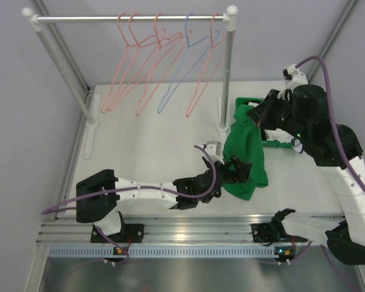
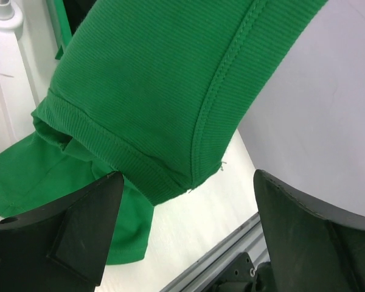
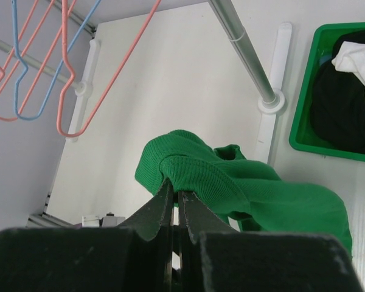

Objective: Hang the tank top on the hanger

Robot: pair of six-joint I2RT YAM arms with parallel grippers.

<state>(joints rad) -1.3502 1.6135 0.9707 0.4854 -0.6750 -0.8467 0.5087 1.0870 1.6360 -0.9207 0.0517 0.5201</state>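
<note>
One green tank top (image 1: 246, 152), ribbed knit with stitched hems, hangs crumpled over the table's (image 1: 152, 146) right side; four thin salmon-pink wire hangers (image 3: 63, 61) and one blue hanger (image 3: 14, 48) on the rail (image 1: 128, 19); right gripper (image 3: 177, 193) pinched tight on a fabric fold; left gripper (image 2: 188, 176) spread wide, hem between its fingers, gripping nothing.

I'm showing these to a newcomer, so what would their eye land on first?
The bright green tank top, held up over the white table by the right gripper, which pinches its fabric beside the rack's right post. The left gripper sits open at its hem. Behind, pink wire hangers and one blue hanger hang from the rail.
</note>
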